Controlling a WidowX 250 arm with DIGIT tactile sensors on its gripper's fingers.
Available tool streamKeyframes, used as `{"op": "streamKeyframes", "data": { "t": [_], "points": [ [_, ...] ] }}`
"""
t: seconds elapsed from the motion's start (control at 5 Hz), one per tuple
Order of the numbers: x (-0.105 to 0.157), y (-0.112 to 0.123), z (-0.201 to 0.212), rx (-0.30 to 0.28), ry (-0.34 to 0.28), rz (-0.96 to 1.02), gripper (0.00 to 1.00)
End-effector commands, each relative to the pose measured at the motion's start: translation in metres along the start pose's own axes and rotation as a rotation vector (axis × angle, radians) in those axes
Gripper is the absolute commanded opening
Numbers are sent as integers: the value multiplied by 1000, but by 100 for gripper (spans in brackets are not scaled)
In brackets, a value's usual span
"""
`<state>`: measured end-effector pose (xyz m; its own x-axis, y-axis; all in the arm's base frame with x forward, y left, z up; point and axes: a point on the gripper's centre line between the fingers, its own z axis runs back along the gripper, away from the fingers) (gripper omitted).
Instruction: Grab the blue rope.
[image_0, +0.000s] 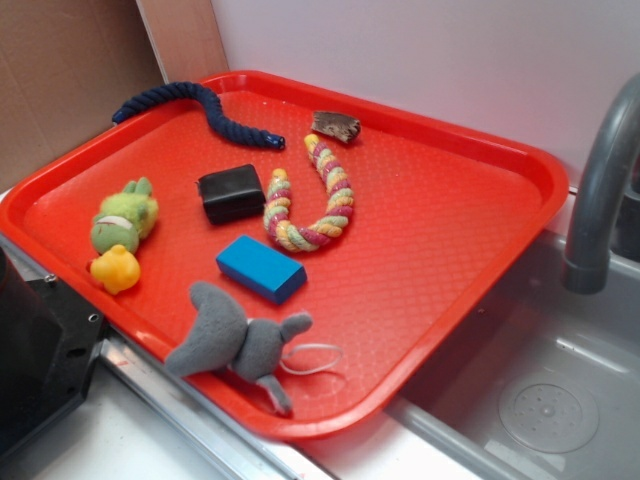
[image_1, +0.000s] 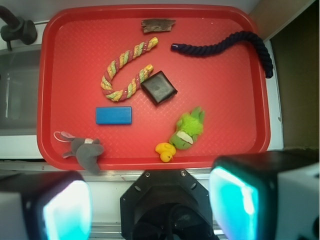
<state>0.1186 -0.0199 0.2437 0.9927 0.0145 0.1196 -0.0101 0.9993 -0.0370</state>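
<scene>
The blue rope (image_0: 207, 104) (image_1: 226, 44) is a dark navy twisted cord lying in a wavy curve at the tray's far left corner in the exterior view; one end hangs over the rim. In the wrist view it lies at the upper right. My gripper (image_1: 150, 205) hangs high above the near side, off the red tray (image_0: 440, 240) (image_1: 225, 100), far from the rope. Its two fingers (image_1: 237, 202) with cyan pads stand wide apart, with nothing between them. The exterior view does not show the gripper.
On the tray lie a yellow-pink-green rope (image_0: 305, 200) (image_1: 125, 75), a black block (image_0: 230, 192) (image_1: 159, 87), a bright blue block (image_0: 261, 268) (image_1: 114, 115), a green plush (image_0: 124, 218) (image_1: 189, 129), a yellow duck (image_0: 115, 268), a grey plush (image_0: 235, 340) (image_1: 86, 151) and a brown piece (image_0: 335, 126). A sink with its tap (image_0: 600, 190) lies to the right.
</scene>
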Motion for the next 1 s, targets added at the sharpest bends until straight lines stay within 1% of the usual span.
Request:
{"op": "streamKeyframes", "data": {
  "t": [0.0, 0.2, 0.4, 0.6, 0.8],
  "points": [
    [0, 0, 0, 0, 0, 0, 100],
    [35, 42, -53, 71, 24, 203, 100],
    [65, 75, -76, 104, -65, 443, 100],
    [80, 120, -89, 166, -173, 687, 100],
    [80, 158, -110, 164, -194, 941, 100]
  ]
}}
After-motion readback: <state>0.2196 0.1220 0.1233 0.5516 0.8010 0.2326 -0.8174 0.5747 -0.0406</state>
